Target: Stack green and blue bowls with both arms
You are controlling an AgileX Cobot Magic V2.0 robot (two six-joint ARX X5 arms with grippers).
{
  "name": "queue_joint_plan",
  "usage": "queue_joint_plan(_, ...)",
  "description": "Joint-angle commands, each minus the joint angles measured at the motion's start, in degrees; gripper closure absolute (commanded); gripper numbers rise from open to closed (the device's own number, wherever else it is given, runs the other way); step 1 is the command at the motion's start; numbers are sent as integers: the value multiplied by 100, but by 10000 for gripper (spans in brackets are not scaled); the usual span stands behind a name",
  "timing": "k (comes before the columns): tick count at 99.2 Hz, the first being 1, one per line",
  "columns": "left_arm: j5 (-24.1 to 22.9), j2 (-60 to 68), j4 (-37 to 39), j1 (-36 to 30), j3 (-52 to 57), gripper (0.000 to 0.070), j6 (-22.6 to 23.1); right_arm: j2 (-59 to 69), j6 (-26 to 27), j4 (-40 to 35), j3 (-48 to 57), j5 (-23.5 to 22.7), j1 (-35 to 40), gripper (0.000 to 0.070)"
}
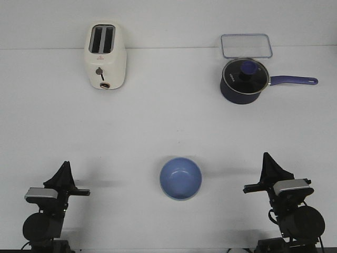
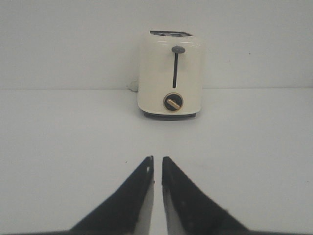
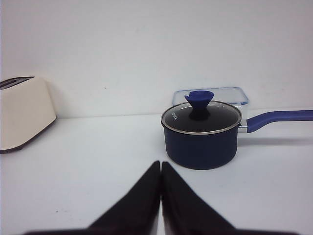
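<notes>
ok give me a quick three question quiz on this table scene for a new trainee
1. True or false: the blue bowl sits upright on the table between the two arms.
2. Multiple choice: what stands straight ahead of the left gripper? A) the saucepan B) the toaster C) the clear container
3. Fill in: the saucepan handle points toward the robot's ____ side.

Key:
1. True. Its hollow faces up and neither gripper touches it.
2. B, the cream toaster.
3. Right. The clear container lies just behind the pan, and the right gripper is shut, facing it.
</notes>
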Motion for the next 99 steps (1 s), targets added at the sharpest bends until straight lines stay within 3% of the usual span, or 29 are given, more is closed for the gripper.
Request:
queue_joint_plan(1, -2, -9, 59, 9, -116, 685, 92, -9, -245, 55, 2, 33, -2, 700)
queue_joint_plan(16, -2, -9, 59, 9, -116, 685, 92, -127, -1143, 61, -133, 306, -2, 700)
queue_joint_plan(34, -2, -9, 57, 9, -116, 685, 92, -715, -2221, 479, -1060, 302, -17, 700)
queue_joint_plan(64, -2, -4, 57, 9, -116, 685, 92, -1093, -2448, 839, -2100, 452, -195, 700)
queue_joint_plan(99, 0, -9, 57, 9, -114, 685, 92, -1093, -2411, 876, -2094, 452, -188, 700)
